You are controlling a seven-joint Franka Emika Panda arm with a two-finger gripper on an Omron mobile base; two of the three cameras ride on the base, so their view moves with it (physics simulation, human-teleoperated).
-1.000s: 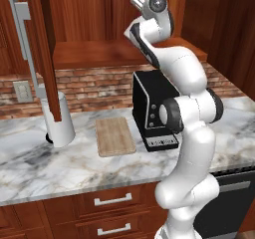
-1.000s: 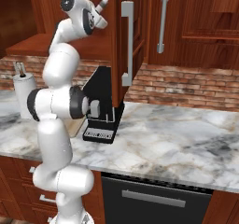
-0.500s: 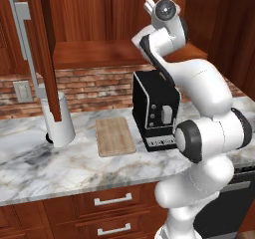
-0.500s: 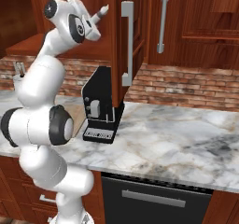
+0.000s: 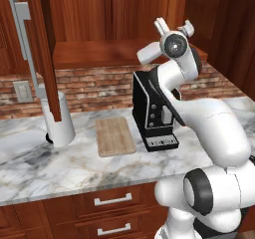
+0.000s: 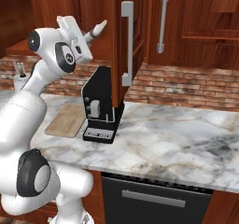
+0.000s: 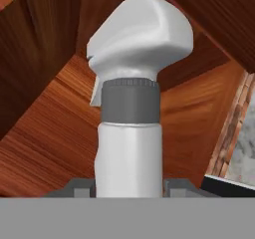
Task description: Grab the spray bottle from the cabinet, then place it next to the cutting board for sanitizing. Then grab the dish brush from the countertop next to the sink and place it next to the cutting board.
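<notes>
Bottle gripped, up by the cabinet

I have the fingers pinching the spray bottle by its body, head clear, so I can carry it to the cutting board on the counter.

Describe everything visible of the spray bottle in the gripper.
The spray bottle looks like smooth plastic: a pale grey-white body, a darker grey ribbed collar round the neck, and a rounded white spray head with a thin trigger hanging at its left in the hand view. It sits between the fingers of the gripper, whose dark tips flank its body at either side. Its base is hidden. Behind it is the reddish-brown wood of the cabinet. In the right base view its pale tip juts up from the raised hand.
</notes>
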